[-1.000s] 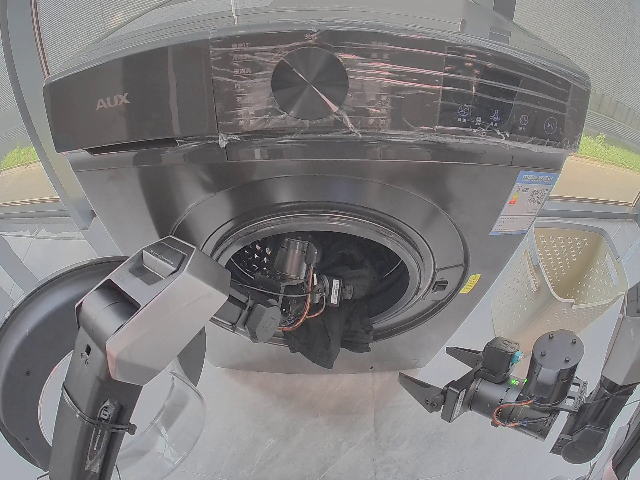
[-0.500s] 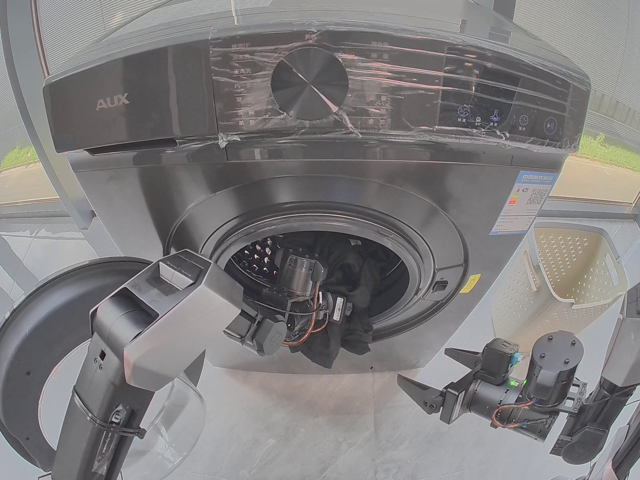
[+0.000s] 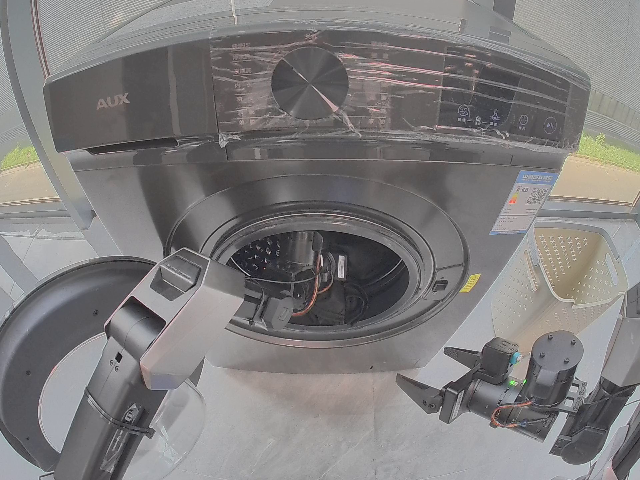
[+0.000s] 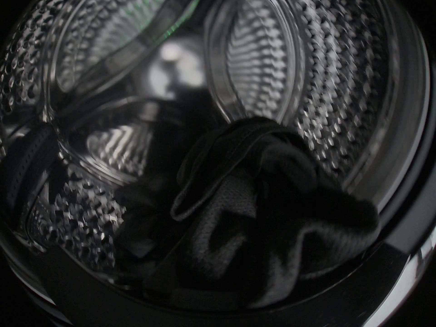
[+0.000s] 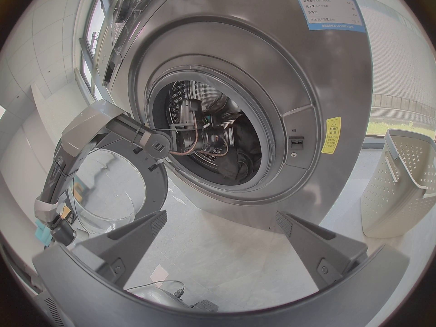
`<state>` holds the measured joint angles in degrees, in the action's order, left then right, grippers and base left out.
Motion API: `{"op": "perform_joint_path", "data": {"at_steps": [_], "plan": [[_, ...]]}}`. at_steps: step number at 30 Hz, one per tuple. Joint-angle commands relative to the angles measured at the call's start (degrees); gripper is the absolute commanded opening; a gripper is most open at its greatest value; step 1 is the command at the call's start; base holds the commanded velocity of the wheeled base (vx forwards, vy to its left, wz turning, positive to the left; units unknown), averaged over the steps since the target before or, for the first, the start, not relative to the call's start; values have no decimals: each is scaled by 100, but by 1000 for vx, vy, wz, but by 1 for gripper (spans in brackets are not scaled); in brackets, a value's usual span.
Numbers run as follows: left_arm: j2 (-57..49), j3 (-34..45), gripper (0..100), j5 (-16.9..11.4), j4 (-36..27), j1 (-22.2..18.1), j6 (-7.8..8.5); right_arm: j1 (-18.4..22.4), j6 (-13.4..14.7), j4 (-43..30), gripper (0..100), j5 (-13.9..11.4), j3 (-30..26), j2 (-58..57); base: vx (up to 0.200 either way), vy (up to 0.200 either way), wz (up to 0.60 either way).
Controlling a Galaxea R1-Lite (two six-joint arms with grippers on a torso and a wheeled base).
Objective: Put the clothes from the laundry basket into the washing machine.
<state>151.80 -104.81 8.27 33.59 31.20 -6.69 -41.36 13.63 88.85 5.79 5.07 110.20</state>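
Dimpled drum — black, seemingly knitted clothes.

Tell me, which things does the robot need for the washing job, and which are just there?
For the job:
washing machine
black clothes in its drum
laundry basket
right gripper, open

Just there:
floor
grass outside

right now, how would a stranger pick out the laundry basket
Find the big grey washing machine. On the floor beside it, on the robot's right, stands the laundry basket. It is the only cream plastic thing, its walls dotted with holes.
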Motion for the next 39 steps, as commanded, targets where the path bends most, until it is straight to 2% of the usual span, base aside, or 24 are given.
{"op": "perform_joint_path", "data": {"at_steps": [1,6,7,11,15,18,21,23,36,37,39], "plan": [[474,-978,0,325,157,-175,-157,-3,-1,1,100,1,3,10,0,0,0],[438,-978,0,325,157,-175,-227,-3,-1,1,100,1,3,19,0,0,0],[430,-978,100,325,157,-184,-236,-3,-1,1,100,-8,3,28,0,0,0],[307,-698,100,325,113,-131,-262,14,-1,1,100,-8,-6,36,0,0,0],[-309,304,100,184,43,-8,-227,5,-1,1,100,-8,-6,36,0,0,0],[-660,998,100,-27,-168,80,-183,5,-1,1,100,-8,-15,36,0,0,0],[-880,1481,100,-150,-326,115,-16,5,-1,1,100,-8,-24,36,0,0,0],[-880,1569,100,-202,-309,124,63,5,-1,1,100,-8,-6,36,0,0,0],[-150,1200,100,-211,-203,80,116,-3,-1,1,100,-8,3,28,0,0,0],[-142,1147,0,-202,-194,80,116,5,-1,1,100,-8,11,28,0,0,0],[-133,954,0,-194,-194,62,80,5,-1,1,100,-8,11,28,0,0,0]]}}
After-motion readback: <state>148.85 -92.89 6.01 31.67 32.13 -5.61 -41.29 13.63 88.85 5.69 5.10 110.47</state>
